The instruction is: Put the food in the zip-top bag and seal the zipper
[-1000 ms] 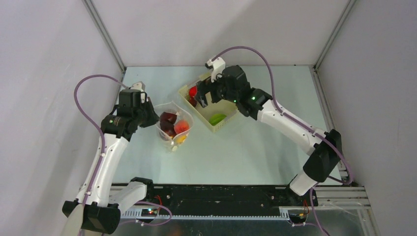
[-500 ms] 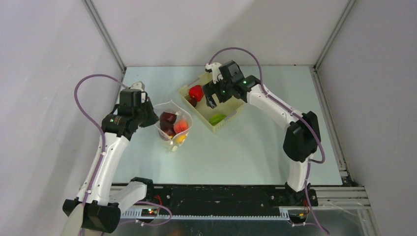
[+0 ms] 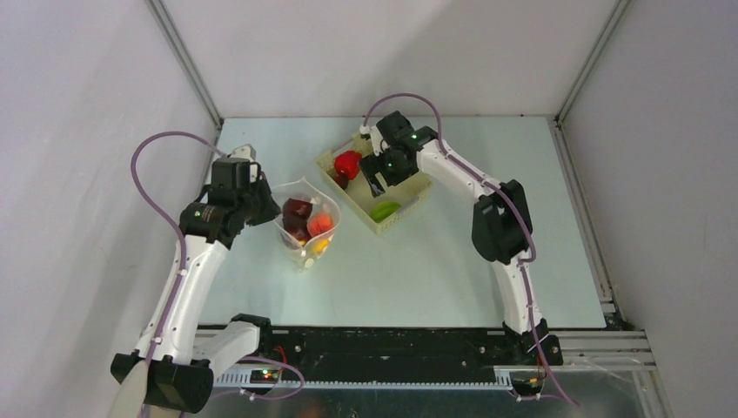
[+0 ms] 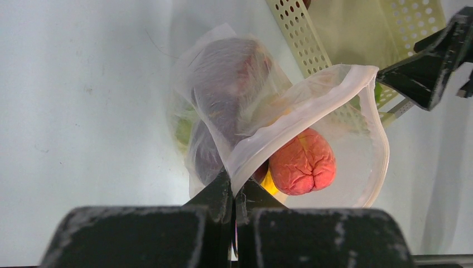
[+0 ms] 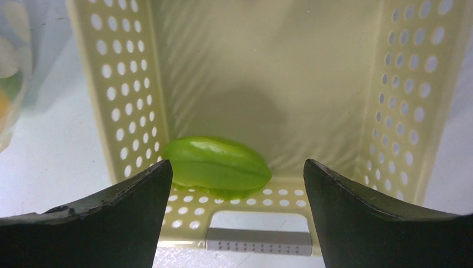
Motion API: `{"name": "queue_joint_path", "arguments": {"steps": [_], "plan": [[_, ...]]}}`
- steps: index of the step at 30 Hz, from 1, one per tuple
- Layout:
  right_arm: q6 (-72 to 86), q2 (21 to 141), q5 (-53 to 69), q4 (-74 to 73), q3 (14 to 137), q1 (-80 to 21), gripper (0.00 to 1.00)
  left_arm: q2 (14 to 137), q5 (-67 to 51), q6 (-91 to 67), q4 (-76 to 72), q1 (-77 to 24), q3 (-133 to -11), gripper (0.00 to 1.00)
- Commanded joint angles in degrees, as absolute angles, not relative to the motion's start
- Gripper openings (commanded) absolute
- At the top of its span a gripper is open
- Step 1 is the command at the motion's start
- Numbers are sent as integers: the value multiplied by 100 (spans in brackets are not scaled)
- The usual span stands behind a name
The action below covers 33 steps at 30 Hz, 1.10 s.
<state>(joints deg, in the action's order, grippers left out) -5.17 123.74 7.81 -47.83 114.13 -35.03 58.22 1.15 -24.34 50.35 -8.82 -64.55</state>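
The clear zip-top bag [image 3: 306, 228] stands open on the table with a dark purple piece [image 3: 298, 209], a red-orange piece [image 3: 322, 224] and a yellow piece [image 3: 318, 247] inside. My left gripper [image 3: 263, 197] is shut on the bag's rim [image 4: 312, 95]; in the left wrist view the gripper [image 4: 235, 187] pinches the plastic, with the red-orange piece [image 4: 304, 162] and the purple piece [image 4: 223, 84] behind it. My right gripper [image 3: 376, 178] is open inside the basket, above a green piece [image 5: 217, 164], jaws wide apart [image 5: 237, 173]. A red piece [image 3: 347, 163] lies at the basket's far end.
The pale yellow perforated basket [image 3: 402, 215] sits right of the bag, close to it; its walls [image 5: 122, 84] flank my right gripper. White enclosure walls ring the table. The right gripper's fingers show in the left wrist view [image 4: 429, 67].
My right gripper has moved off the red piece and down along the basket toward the green piece, its arm folding in. The left arm and bag have not moved.
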Motion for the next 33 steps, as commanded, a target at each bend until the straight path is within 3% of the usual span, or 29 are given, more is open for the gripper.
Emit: {"name": "queue_joint_path", "arguments": {"steps": [1,21,30,32,33], "plan": [[-473,12744,499,-5160,11973,-3538,90,5737,71,-2294,4974,-861,-6486,0],[-520,13558,55,-5369,12057,-3743,89,5742,44,-2280,4955,-861,-6478,0],[-475,13651,-508,-5614,12257,-3820,69,5767,44,-2281,4956,-863,-6482,0],[-445,13600,-593,-5626,12268,-3847,58,5776,45,-2292,4957,-865,-6486,0],[-414,13581,-627,-5612,12269,-3862,47,5775,44,-2294,4950,-862,-6488,0]]}}
